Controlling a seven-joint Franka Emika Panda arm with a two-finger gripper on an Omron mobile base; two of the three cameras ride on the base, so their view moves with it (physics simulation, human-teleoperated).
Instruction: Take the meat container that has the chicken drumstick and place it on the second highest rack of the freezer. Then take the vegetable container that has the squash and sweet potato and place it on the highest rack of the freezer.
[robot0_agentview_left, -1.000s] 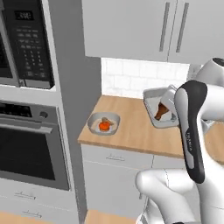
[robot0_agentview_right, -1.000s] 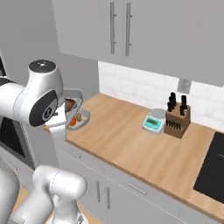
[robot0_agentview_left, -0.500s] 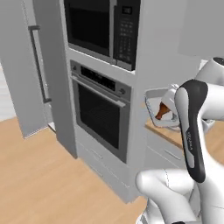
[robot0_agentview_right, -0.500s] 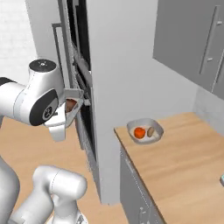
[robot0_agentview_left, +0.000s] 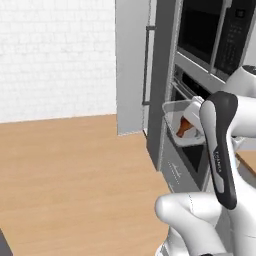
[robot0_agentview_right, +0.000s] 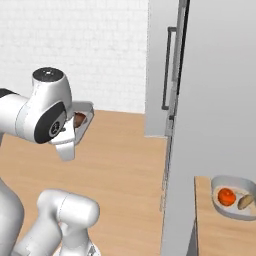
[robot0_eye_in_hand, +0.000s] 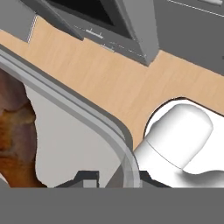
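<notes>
I have the pincer (robot0_eye_in_hand: 109, 177) pinched on the rim of the meat container (robot0_agentview_left: 181, 125), which hangs in the air in front of the wall oven (robot0_agentview_left: 200, 107) with the chicken drumstick (robot0_agentview_left: 184, 127) lying inside. Past it stands the freezer (robot0_agentview_left: 137, 65), its dark bar handle facing me. The vegetable container (robot0_agentview_right: 232, 198) with squash (robot0_agentview_right: 227, 196) and sweet potato (robot0_agentview_right: 245, 201) sits on the counter (robot0_agentview_right: 220, 235)
</notes>
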